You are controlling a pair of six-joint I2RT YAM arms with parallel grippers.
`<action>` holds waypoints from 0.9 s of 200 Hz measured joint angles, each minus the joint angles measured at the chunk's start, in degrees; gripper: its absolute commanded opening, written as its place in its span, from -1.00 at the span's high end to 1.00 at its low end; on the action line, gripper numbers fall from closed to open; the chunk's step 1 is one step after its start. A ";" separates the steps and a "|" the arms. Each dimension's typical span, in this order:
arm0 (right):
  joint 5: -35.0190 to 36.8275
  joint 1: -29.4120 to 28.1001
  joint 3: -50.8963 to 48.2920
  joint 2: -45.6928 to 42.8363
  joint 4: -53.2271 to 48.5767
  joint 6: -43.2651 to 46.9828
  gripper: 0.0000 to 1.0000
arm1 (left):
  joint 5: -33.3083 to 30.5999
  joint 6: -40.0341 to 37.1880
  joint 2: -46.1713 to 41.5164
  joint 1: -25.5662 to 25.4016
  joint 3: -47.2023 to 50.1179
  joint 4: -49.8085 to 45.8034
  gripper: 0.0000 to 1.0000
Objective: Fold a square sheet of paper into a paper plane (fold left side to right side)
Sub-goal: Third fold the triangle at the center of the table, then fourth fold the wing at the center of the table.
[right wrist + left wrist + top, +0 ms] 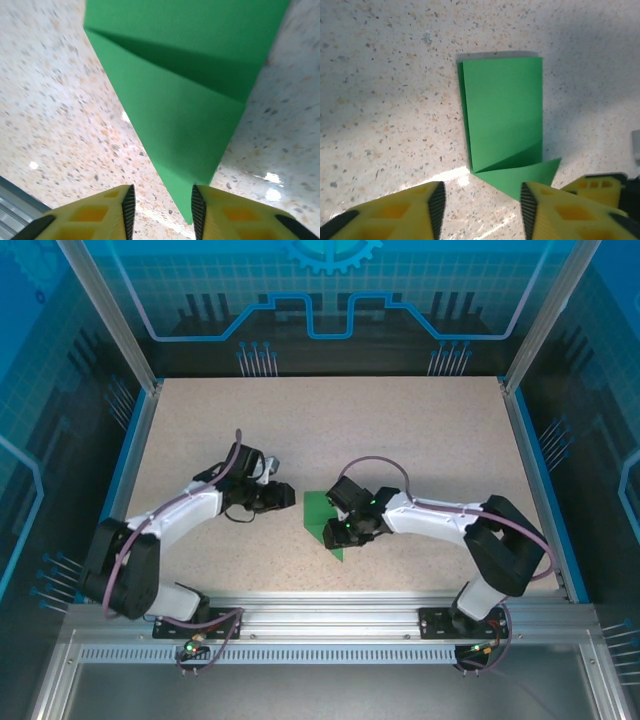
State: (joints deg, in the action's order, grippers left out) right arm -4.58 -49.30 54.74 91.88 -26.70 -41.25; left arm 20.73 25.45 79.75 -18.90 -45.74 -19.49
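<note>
Claw states: the left claw [482,207] is being held released, its yellow fingers [395,215] standing apart above the speckled desk [380,75] with nothing clamped. The right claw [161,207] is also being held released. Nothing is being grasped, although the pointed tip of the green paper [185,100] is lying in the gap, just beside one finger. The paper is lying flat on the desk, between the two claws in the overhead view. It is being shown folded: a long narrow panel with a diagonal crease and a triangular point at one end. The right claw is being positioned over that point, and the left claw near the paper's left edge.
</note>
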 measured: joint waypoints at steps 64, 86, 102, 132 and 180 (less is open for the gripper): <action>2.62 4.74 -0.55 -2.60 3.26 12.39 -0.08 | 5.31 11.96 -5.51 -0.02 14.21 10.34 -0.26; 2.51 4.74 -1.16 -1.44 5.46 14.45 -0.03 | 7.69 14.82 -3.63 -0.33 15.04 14.69 -0.26; 2.75 4.83 -1.44 0.11 6.62 15.26 0.03 | 8.85 16.26 -1.73 -0.90 15.04 17.92 -0.26; 3.39 5.09 -2.36 1.73 7.45 15.63 0.15 | 9.79 18.16 2.12 -2.93 15.04 21.86 -0.26; 5.27 5.22 -2.47 1.90 7.50 15.65 0.21 | 10.23 19.47 5.90 -5.75 14.05 24.04 -0.22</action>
State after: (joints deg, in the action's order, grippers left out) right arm 0.69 -44.07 52.27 93.78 -19.20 -25.61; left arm 30.96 44.93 85.65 -24.64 -31.68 4.56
